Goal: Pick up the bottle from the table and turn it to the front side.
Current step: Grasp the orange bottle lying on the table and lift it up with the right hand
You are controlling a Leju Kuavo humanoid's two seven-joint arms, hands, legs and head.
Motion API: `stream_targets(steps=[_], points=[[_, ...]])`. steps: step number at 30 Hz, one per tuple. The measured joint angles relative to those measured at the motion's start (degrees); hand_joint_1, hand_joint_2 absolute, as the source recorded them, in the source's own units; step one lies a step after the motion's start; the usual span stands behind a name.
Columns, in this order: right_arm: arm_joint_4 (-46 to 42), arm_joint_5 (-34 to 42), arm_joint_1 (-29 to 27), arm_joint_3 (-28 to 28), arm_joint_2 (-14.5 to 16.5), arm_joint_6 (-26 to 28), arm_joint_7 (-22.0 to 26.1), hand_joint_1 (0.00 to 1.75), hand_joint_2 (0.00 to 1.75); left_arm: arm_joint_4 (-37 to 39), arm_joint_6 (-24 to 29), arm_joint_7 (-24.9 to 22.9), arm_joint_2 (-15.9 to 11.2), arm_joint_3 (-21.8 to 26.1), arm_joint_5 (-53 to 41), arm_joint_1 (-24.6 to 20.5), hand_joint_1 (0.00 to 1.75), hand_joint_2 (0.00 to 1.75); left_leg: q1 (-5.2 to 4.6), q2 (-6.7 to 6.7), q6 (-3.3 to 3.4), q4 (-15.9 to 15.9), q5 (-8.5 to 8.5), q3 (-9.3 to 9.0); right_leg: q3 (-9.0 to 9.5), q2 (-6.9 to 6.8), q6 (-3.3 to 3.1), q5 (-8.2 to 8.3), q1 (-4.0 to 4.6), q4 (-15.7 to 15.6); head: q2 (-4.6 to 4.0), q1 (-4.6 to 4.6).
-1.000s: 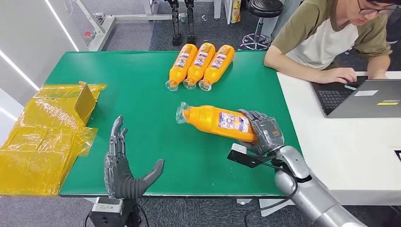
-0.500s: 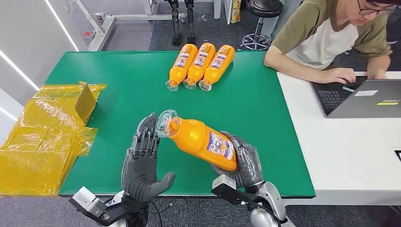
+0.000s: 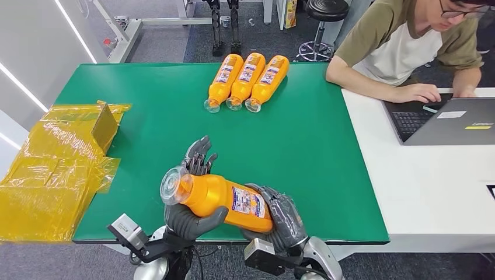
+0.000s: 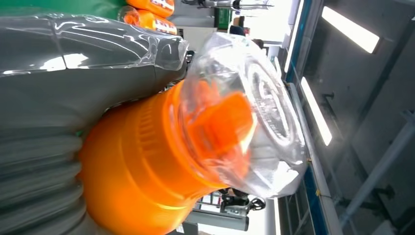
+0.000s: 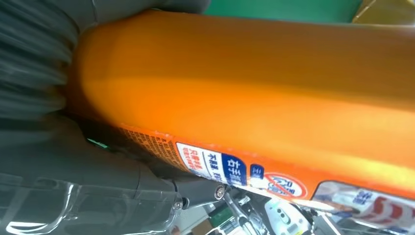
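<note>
Bottle position: the orange bottle (image 3: pixel 219 200) is off the green table (image 3: pixel 315 140), held lying on its side above the near edge, clear-capped end toward the robot's left.
Right hand: the right hand (image 3: pixel 284 217) is wrapped around the base end of the bottle and carries it.
Left hand: the left hand (image 3: pixel 190 201) cradles the neck end, thumb under the body, fingers raised behind the cap; whether it grips firmly or merely supports is hard to tell.
Label: part of the printed label (image 3: pixel 248 202) faces up and toward the camera.
Done: pickup is complete.
Remaining: rotation to the front side appears unfinished, since the label sits off-centre.
Other stock: 3 matching bottles (image 3: pixel 247 81) lie side by side at the far edge.
</note>
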State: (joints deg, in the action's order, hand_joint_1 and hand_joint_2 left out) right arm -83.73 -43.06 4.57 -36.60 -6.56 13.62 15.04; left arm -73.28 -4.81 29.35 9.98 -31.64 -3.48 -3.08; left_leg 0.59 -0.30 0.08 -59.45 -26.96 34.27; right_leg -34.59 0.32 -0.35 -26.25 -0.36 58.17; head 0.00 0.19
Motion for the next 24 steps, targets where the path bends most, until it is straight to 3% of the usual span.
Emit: stream_targets(steps=[8,12,14,18,20,24], points=[[0.88,-4.82,-0.28,-0.18,0.0,-3.36,-3.36,1.73,1.75,0.46,0.62,0.09,-0.28,0.45,1.18,0.05,0.04,1.75,0.0,0.0,0.0,0.0,0.0,0.0,-0.01,0.0,0.0,0.0,0.0,0.0,0.0,0.0],[1.39,-7.29,0.28,-0.18,0.0,-3.3,-4.15,1.62,1.75,0.61,1.65,0.15,-0.34,0.6,1.84,0.06,1.75,1.75,0.0,0.01,0.0,0.0,0.0,0.0,-0.01,0.01,0.0,0.0,0.0,0.0,0.0,-0.01],[1.84,-7.91,0.74,-0.16,0.02,-3.08,-4.06,1.51,1.75,0.79,2.02,0.41,-0.45,0.63,2.48,0.04,1.75,1.75,0.0,0.01,0.0,0.0,0.0,-0.01,-0.01,0.01,0.0,0.0,0.0,0.0,-0.01,0.0],[2.92,-8.66,1.39,-0.13,0.5,-1.59,-3.83,0.23,1.75,1.52,2.23,1.82,-0.82,0.58,3.73,-0.14,1.75,1.75,0.0,0.02,0.0,0.0,0.0,-0.01,-0.01,0.02,0.0,0.0,0.0,0.0,0.0,0.01],[3.48,-8.86,1.52,-0.08,0.92,-0.34,-3.51,0.03,1.75,2.09,2.28,2.51,-0.86,0.45,4.25,-0.5,1.75,1.75,0.0,0.01,0.0,0.0,0.0,-0.01,-0.01,0.02,0.0,0.0,0.0,0.0,0.0,0.0],[4.11,-7.03,1.16,-0.04,1.48,2.56,-1.85,0.0,1.75,3.23,2.42,2.92,-0.84,0.26,5.32,-1.74,1.75,1.75,0.0,0.01,0.0,0.0,0.0,0.0,-0.01,0.01,0.0,0.0,0.0,0.0,0.0,-0.01]])
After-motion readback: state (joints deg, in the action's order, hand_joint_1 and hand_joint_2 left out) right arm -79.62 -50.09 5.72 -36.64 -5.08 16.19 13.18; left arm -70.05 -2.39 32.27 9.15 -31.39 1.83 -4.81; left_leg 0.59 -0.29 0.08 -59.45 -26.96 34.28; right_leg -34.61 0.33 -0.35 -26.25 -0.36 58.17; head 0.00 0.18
